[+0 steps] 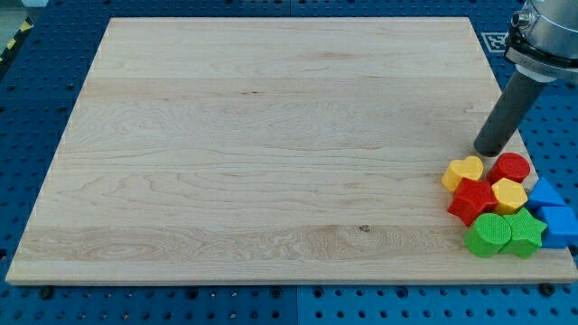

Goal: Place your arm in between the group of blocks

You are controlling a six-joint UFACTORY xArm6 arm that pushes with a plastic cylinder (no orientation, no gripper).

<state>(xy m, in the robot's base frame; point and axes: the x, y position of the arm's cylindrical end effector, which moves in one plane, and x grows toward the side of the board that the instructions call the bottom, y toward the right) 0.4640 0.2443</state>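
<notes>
A tight group of blocks sits at the board's lower right corner. It holds a yellow heart (pixel 463 171), a red cylinder (pixel 512 167), a red star (pixel 472 199), a yellow hexagon (pixel 509 194), a green cylinder (pixel 489 235), a green star (pixel 524 232), a blue triangle (pixel 545 193) and a blue cube (pixel 560 226). My tip (pixel 489 152) rests on the board just above the group, between the yellow heart and the red cylinder, close to both.
The wooden board (pixel 271 144) lies on a blue perforated table (pixel 27 135). The blue blocks sit at the board's right edge.
</notes>
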